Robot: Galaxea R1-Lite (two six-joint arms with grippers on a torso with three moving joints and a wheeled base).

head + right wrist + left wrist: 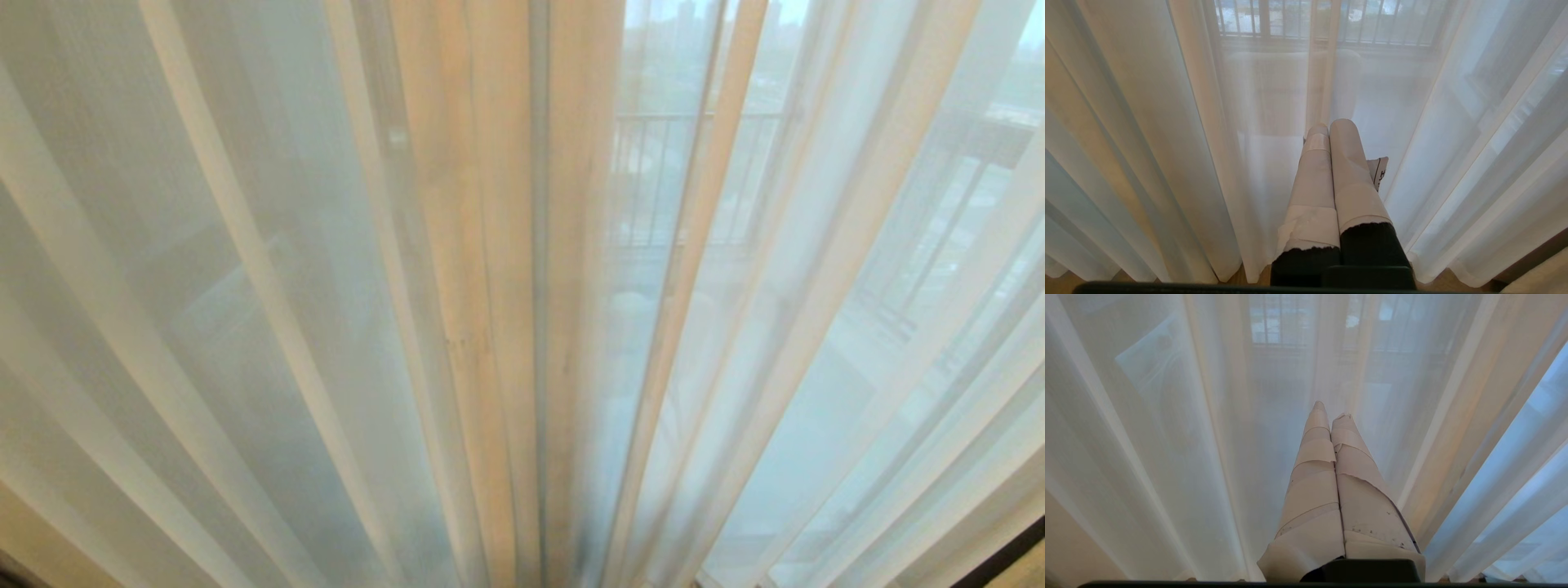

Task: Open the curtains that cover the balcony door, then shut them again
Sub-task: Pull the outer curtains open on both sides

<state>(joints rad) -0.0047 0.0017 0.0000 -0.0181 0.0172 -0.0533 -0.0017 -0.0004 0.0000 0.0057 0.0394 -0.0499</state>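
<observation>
A: Grippers first. What do the 2 wrist views give?

B: Left gripper (1331, 410): both taped fingers (1310, 486) pressed together along their length, clenched, nothing between them. Tips point straight at the curtains (1167, 437); contact with the fabric can't be judged. Right gripper (1331, 124): same, fingers (1349, 175) side by side and clamped on nothing, aimed at the curtains (1147, 143). Neither arm shows in the head view.

A: And the curtains?

B: Drawn shut. The curtains (269, 269) fill the head view edge to edge, sheer and cream. Long axis runs vertically; the pleats hang top to floor and converge toward the bottom centre of the frame. Denser bunched folds sit at the centre.

A: Anything behind them?

B: A railing (661, 180) shows through the fabric, right of centre. A strip of floor (1557, 281) shows below the hem.
</observation>
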